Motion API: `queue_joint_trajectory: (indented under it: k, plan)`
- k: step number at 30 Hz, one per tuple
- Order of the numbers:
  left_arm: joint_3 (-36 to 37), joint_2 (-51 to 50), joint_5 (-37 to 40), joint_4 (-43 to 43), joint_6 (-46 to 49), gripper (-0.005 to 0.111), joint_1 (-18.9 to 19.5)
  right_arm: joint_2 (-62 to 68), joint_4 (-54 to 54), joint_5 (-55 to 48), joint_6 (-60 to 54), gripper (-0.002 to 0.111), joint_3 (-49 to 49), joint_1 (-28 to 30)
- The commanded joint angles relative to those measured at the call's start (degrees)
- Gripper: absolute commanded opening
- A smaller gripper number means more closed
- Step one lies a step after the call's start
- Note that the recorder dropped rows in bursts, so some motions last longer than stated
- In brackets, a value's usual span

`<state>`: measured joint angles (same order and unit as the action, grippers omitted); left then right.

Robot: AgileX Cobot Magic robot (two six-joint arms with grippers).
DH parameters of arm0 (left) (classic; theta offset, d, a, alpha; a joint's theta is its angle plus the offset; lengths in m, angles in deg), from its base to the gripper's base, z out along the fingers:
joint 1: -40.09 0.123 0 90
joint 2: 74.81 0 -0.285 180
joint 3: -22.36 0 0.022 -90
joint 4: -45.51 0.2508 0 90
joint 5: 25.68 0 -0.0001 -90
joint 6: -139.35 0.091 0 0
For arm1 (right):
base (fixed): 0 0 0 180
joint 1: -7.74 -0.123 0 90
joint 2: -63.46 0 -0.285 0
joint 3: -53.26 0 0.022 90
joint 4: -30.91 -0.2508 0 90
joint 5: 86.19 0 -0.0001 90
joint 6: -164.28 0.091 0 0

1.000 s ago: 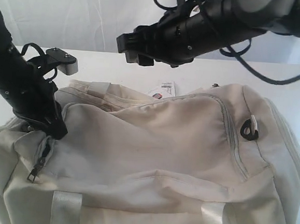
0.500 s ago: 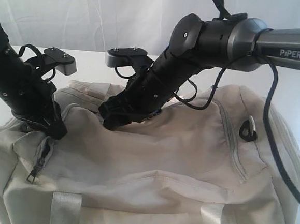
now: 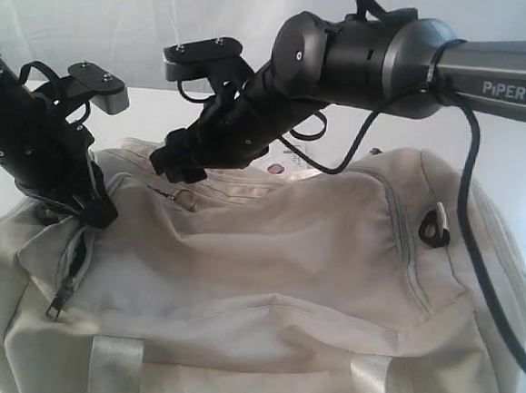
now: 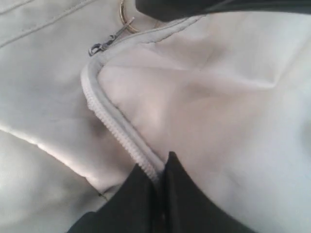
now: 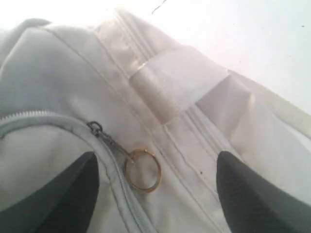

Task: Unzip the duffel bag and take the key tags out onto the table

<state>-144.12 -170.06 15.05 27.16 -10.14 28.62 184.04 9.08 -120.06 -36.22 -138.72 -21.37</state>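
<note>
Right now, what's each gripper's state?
Left gripper: shut, pinching the duffel bag at its zipper.
Right gripper: open, holding nothing, over the zipper pull ring.

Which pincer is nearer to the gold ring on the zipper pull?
Right. The right pincer hangs open over the gold ring; the left pincer grips the duffel bag farther along its zipper.

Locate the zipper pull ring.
Exterior view: the pull ring lies on top of the duffel bag, left of centre, just below the open right gripper and right of the left gripper.
</note>
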Motion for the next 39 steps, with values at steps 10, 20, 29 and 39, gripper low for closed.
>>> queue_joint_trajectory:
  k: [10,20,29,39]
  plan:
    - [0.3,0.7,1.0,-0.8,-0.3,0.0,0.0,5.4,-15.7,-8.1,-6.4,0.064,-1.6,3.1]
    - [0.3,0.7,0.9,-0.9,-0.3,0.0,0.0,7.4,-22.1,-7.7,-9.3,0.047,-1.6,3.1]
    - [0.3,0.7,0.9,-0.9,-0.3,0.0,0.0,6.2,-22.1,-5.2,-8.6,0.0,-1.6,3.5]
    - [0.3,0.7,1.0,-0.9,-0.7,0.0,0.0,-0.3,-21.0,-5.5,-7.6,0.0,-1.6,7.5]
